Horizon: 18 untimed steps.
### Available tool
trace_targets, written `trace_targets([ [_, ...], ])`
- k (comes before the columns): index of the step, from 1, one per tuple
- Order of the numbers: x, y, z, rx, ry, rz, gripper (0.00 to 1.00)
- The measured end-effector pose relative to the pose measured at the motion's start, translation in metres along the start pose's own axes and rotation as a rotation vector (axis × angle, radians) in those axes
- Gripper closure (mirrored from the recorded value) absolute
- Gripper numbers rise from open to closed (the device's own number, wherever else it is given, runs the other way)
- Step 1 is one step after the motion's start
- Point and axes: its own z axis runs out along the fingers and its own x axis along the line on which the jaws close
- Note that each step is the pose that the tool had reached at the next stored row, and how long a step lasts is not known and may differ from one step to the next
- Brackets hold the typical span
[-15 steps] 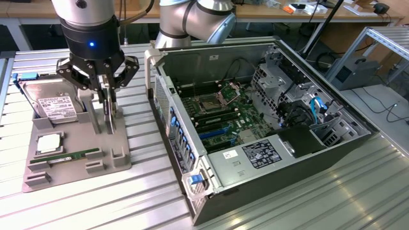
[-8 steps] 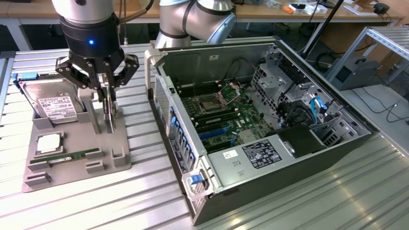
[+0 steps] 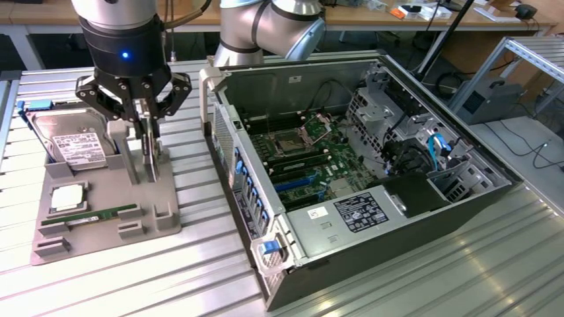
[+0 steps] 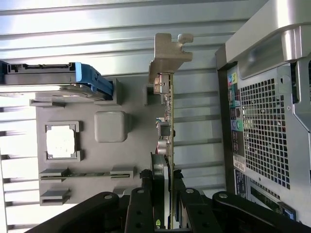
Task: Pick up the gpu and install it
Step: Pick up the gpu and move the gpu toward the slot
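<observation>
GPU [image 3: 152, 157] stands on edge in the gray stand [image 3: 97, 228] on the surface [image 3: 203, 281], left of the case [image 3: 397, 257]. Fingers [image 4: 140, 208] are closed on both its faces, so this looks like the pick-up step. Likely needs a straight-up pull to clear the slot.

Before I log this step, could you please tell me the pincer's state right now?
Pincer: closed on the gpu, which stands on edge.

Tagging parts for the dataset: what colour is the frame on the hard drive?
Blue frame, clearest in the wrist view.
</observation>
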Motion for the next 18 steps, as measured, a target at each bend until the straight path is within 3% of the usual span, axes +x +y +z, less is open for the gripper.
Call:
trace_targets([
  [18, -0.0002, 0.0004, -0.0091, 0.0000, 0.0000, 0.000, 0.73],
])
